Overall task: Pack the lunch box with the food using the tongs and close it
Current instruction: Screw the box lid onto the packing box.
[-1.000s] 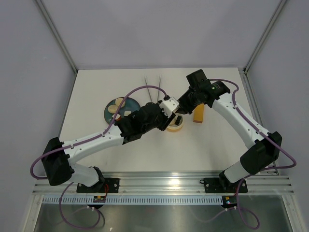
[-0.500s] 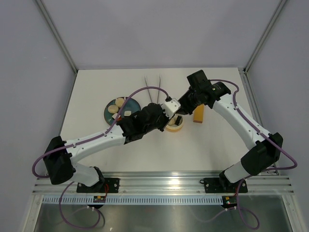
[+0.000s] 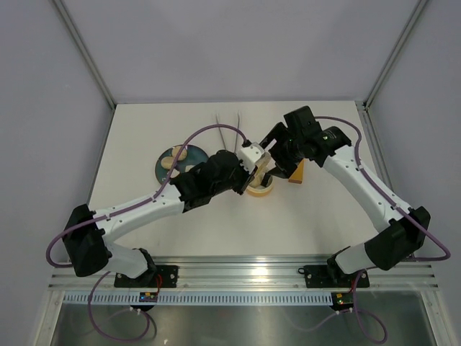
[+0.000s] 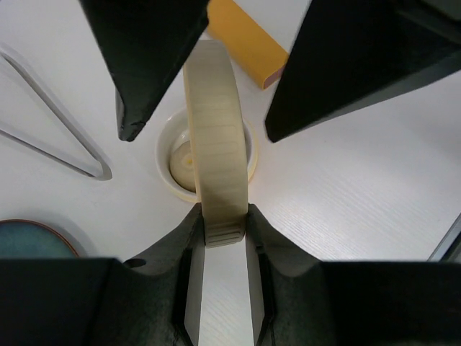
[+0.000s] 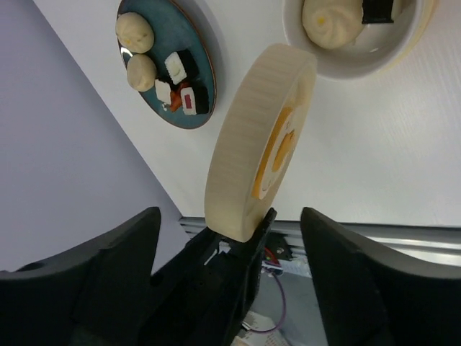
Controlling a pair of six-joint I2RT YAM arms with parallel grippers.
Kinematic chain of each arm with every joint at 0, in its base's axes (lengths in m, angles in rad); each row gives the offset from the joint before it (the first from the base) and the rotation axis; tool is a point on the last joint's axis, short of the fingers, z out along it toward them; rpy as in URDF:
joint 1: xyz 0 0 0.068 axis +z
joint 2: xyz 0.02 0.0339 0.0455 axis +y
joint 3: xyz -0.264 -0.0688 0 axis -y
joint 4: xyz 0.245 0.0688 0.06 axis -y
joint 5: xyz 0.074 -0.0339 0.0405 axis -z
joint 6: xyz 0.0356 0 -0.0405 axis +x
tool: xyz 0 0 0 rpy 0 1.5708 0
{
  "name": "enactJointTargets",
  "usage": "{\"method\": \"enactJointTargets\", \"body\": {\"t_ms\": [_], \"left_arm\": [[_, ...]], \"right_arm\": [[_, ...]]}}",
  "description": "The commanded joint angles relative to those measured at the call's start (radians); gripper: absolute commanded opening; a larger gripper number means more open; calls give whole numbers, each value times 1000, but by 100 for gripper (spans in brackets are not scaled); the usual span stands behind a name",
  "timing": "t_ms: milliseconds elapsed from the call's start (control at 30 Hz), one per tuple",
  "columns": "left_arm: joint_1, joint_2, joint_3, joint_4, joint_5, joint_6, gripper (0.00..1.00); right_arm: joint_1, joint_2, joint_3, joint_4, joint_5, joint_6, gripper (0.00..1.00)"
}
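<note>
Left wrist camera first: the left claw [image 4: 220, 229] is clamped on the cream lid [image 4: 216, 130], pinching its lower edge so the disc stands upright on its rim, directly over the tub [image 4: 164, 144]. Down in that tub sits one pale bun [image 4: 184, 160], half hidden behind the lid. Two big black fingers [image 4: 148, 58] of the right claw [image 4: 200, 122] flank the lid's upper part, one on each side, both clear of it: jaws spread wide, gripping nothing. The tongs [image 4: 99, 170] lie flat on the white counter [image 4: 360, 202] just left of the tub, and the orange block [image 4: 241, 32] lies beyond it. Over to the right wrist camera, and it's the same story from the other side: the lid hangs between the spread fingers with a gap on either hand, ribbed rim toward us, a yellow-orange mark on its flat face. The tub is at the top right there, bun inside, with a small dark piece beside it that I can't identify. On the dark teal plate [image 5: 184, 29] lie two more buns [image 5: 133, 32] and a few small white, black and red pieces. From the top camera, both claws meet over the tub near the middle of the counter, the plate well to its left.
</note>
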Motion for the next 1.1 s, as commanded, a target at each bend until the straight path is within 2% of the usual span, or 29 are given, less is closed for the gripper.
{"method": "enactJointTargets", "body": {"t_ms": [0, 67, 167, 300, 433, 500, 533, 600, 633, 700, 733, 800, 1067], "left_arm": [[47, -52, 48, 28, 90, -78, 0], [87, -58, 56, 18, 133, -115, 0], [146, -69, 64, 14, 237, -174, 0], [237, -62, 83, 1, 430, -279, 0], [330, -26, 87, 24, 627, -449, 0], [360, 19, 82, 76, 767, -530, 0], [386, 40, 70, 102, 814, -625, 0], [409, 102, 35, 266, 959, -740, 0], [426, 124, -5, 400, 990, -859, 0], [436, 190, -42, 539, 1065, -967, 0], [441, 210, -64, 642, 1081, -1050, 0], [444, 266, -74, 718, 1109, -1128, 0], [462, 346, -93, 790, 1112, -1161, 0]], "right_arm": [[-7, -61, -5, 52, 17, -48, 90], [-12, -86, -1, 37, 43, -67, 95], [-37, -122, -1, 2, 63, -84, 97], [-81, -184, -13, -92, 183, -113, 97], [-132, -285, -79, -187, 324, -139, 99], [-158, -311, -97, -214, 380, -148, 99], [-162, -332, -113, -234, 395, -162, 99], [-172, -352, -126, -257, 441, -168, 99], [-175, -371, -142, -267, 448, -179, 99], [-181, -403, -162, -265, 447, -186, 99], [-182, -414, -186, -262, 444, -186, 99], [-184, -438, -217, -250, 431, -185, 99], [-185, -448, -254, -244, 425, -185, 99]]}}
